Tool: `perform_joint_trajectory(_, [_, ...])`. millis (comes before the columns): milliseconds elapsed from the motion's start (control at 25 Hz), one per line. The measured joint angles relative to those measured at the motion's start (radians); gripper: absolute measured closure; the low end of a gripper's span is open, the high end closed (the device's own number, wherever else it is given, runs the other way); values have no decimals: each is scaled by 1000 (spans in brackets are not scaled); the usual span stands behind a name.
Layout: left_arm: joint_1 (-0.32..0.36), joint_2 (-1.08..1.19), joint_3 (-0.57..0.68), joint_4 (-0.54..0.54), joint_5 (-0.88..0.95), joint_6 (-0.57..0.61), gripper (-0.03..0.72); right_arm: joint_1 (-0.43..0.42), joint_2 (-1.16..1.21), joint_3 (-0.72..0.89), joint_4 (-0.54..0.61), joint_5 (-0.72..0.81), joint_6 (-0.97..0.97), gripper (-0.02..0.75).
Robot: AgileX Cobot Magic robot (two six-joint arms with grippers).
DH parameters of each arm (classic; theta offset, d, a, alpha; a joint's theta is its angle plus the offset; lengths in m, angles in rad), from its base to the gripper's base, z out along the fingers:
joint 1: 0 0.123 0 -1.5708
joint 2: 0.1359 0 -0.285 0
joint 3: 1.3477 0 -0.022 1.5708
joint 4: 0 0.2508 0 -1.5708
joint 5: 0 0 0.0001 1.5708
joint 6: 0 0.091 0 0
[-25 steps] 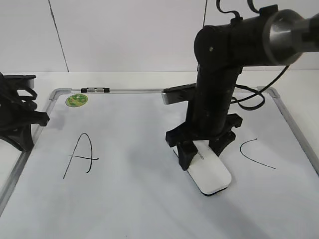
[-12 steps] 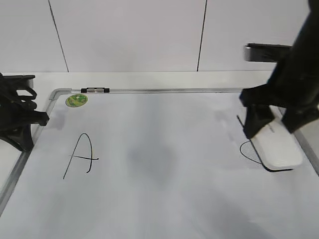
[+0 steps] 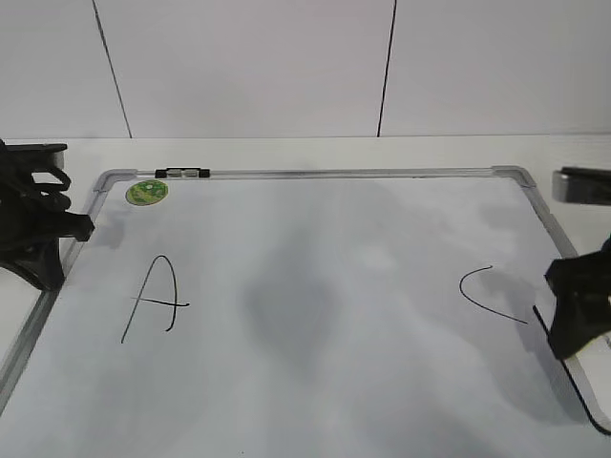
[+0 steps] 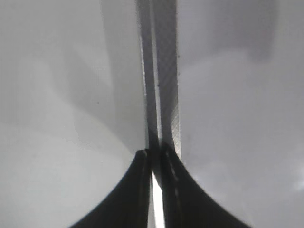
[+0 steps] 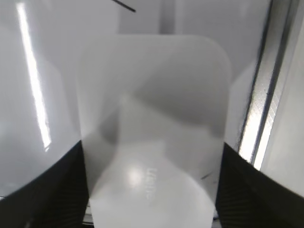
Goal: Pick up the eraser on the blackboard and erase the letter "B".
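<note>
While the blackboard (image 3: pixel 315 286) lay flat on the table (image 3: pixel 286 153), the right end effector (image 5: pixel 152 190) gripped the white eraser (image 5: pixel 152 123) between its fingers, beside the board's right frame; the left end effector (image 4: pixel 154 190) rested nearly closed and empty over the left frame; an "A" (image 3: pixel 158 296) and a "C" (image 3: pixel 487 291) showed.

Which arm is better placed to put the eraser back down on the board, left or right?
Right. Its tool holds the eraser over the blackboard, near the right frame edge and the C. The left tool is shut and empty, parked at the board's left frame.
</note>
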Motion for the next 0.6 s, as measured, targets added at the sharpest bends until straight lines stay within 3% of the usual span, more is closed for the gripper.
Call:
perform_joint_trajectory(280, [0,0,0,0,0,0,662,-53,-9,105,-14,-62,-6,205])
perform_joint_trajectory(600, [0,0,0,0,0,0,662,-79,-16,112,-15,-73,-74,205])
